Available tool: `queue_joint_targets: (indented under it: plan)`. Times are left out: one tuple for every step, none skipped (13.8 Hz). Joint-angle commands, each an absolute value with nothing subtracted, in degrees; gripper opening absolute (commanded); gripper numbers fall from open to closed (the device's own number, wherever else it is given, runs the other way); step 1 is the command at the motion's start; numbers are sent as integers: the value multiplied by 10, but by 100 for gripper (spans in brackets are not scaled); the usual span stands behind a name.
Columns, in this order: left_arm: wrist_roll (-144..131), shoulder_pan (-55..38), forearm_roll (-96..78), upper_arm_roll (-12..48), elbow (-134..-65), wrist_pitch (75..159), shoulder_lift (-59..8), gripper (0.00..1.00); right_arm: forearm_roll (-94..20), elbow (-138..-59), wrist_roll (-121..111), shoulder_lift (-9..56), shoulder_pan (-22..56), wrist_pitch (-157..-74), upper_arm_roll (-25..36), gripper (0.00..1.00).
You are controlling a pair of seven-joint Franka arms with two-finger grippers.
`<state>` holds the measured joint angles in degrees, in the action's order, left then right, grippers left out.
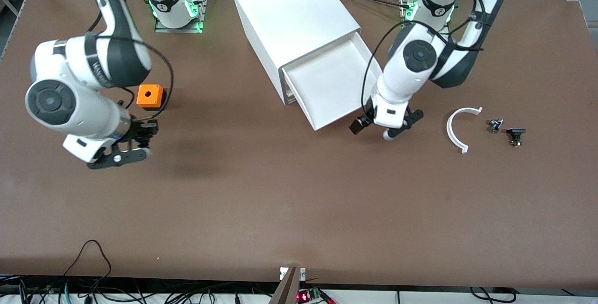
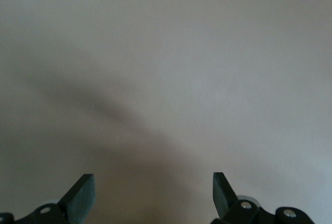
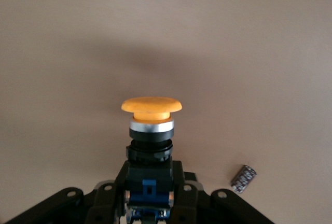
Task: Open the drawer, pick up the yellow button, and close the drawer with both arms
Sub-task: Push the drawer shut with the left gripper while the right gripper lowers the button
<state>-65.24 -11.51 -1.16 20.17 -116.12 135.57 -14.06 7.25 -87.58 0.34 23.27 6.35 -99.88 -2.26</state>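
We are gripping the button (image 3: 151,111) in the right claw (image 3: 149,193) at nine o'clock on the surface (image 1: 299,210); the left claw (image 2: 153,195) is hanging open by the open drawer (image 1: 332,82), ready for closing.

Orange-capped button (image 3: 151,146) sideways in right tool (image 3: 150,195); drawer (image 1: 332,82) open.

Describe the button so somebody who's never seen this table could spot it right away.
Find the orange box toward the right arm's end of the table. The right gripper beside it grips the button. Only the button has a round orange-yellow cap on a black and blue body.
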Motion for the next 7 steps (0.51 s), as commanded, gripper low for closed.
queue_joint_targets:
  plan:
    - [-664,-113,-22,242,-1223,1354,-81,100,75,-1003,-54,190,-6,-1101,-35,20]
    - [-664,-113,-23,246,-1230,1346,-75,100,76,-1045,-77,180,-22,-1145,-35,20]
    - [-664,-113,-29,267,-1233,1340,-69,100,76,-1084,-110,174,-29,-1189,-35,20]
    - [-660,-113,-31,289,-1241,1339,-68,100,76,-1119,-139,170,-38,-1236,-34,20]
    - [-660,-113,-31,309,-1244,1339,-66,100,80,-1158,-154,170,-49,-1286,-34,21]
    - [-659,-113,-31,326,-1246,1338,-66,100,80,-1198,-164,169,-59,-1333,-34,22]
    - [-657,-113,-31,343,-1253,1338,-65,100,80,-1231,-181,169,-72,-1375,-34,22]
